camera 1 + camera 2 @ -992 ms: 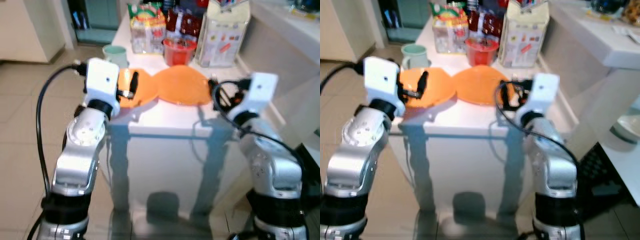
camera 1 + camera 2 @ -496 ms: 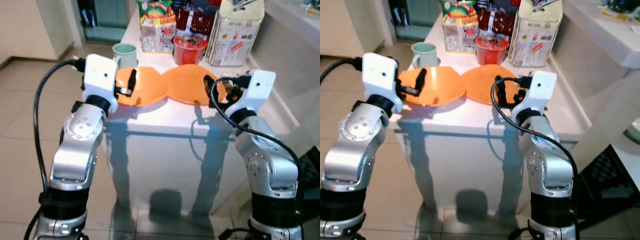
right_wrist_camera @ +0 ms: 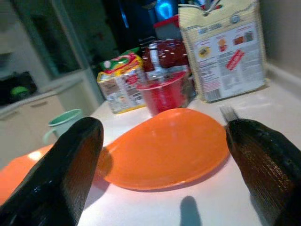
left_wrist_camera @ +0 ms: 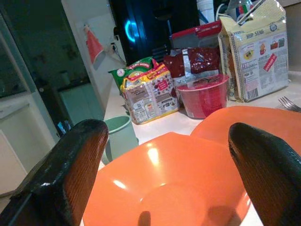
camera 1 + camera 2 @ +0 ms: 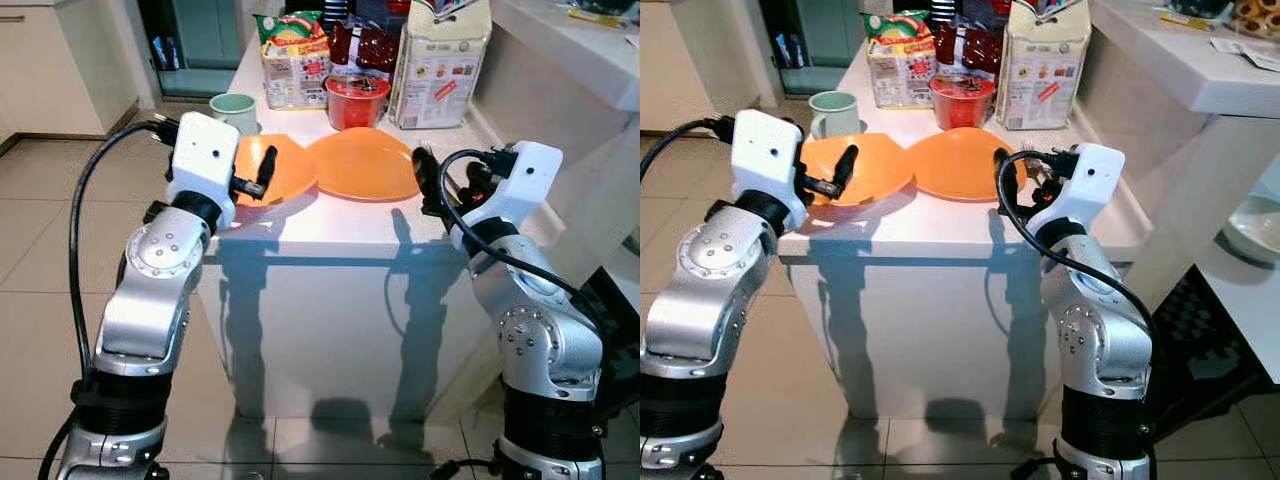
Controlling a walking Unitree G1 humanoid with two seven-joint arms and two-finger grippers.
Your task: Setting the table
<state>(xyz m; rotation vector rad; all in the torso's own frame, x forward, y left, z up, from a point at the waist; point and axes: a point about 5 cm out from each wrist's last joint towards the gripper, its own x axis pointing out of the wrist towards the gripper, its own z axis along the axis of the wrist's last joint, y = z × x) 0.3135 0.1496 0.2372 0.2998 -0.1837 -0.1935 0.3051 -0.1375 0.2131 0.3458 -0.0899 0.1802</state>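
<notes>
An orange bowl (image 5: 283,168) and an orange plate (image 5: 365,165) lie side by side on the white table (image 5: 330,215), near its front edge. My left gripper (image 5: 256,178) is open over the bowl's near left rim, with the bowl between its black fingers (image 4: 70,165) in the left wrist view. My right gripper (image 5: 432,180) is open beside the plate's right edge, holding nothing. A fork (image 3: 229,113) lies on the table to the right of the plate. A pale green mug (image 5: 232,105) stands behind the bowl.
A red cup (image 5: 358,100), snack packets (image 5: 296,60) and a tall printed bag (image 5: 442,62) crowd the back of the table. A white counter (image 5: 570,45) runs along the right, with a bowl (image 5: 1252,228) low beside it. Tiled floor (image 5: 50,250) lies to the left.
The whole picture has shifted and sharpened, so the camera moved. Both grippers stay open at the table's front edge, by the bowl and the plate.
</notes>
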